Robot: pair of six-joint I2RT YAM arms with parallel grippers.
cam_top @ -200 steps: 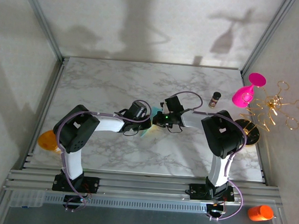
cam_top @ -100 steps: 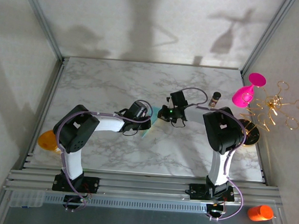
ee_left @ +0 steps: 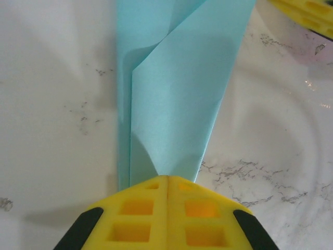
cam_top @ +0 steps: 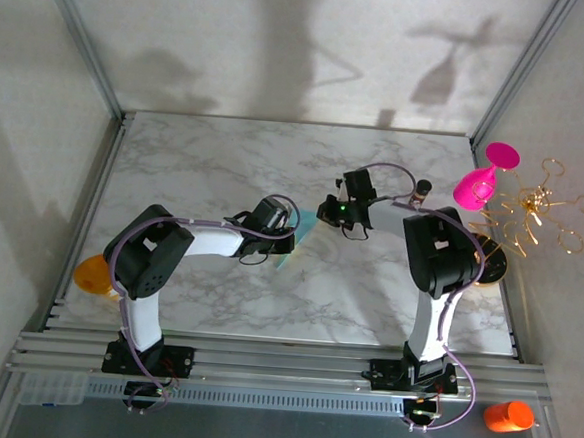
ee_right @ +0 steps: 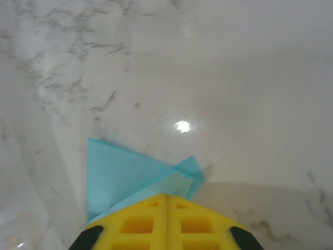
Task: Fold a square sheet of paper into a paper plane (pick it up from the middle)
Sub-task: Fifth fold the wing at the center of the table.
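Near the centre of the table (cam_top: 226, 164), your left gripper (ee_left: 167, 179) clenches one end of the folded paper (ee_left: 177, 104) and your shut right gripper is sliding off the other, the paper's long axis running between them.

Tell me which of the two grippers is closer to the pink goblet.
The right gripper: it is shut at the end of the folded teal paper that lies toward the goblet, while the left gripper is shut on its other end.

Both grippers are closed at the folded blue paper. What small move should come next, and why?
Probably move the shut right gripper on away from the paper and open it: its stroke along the fold is done, and the shut left gripper meets the paper's narrow end.
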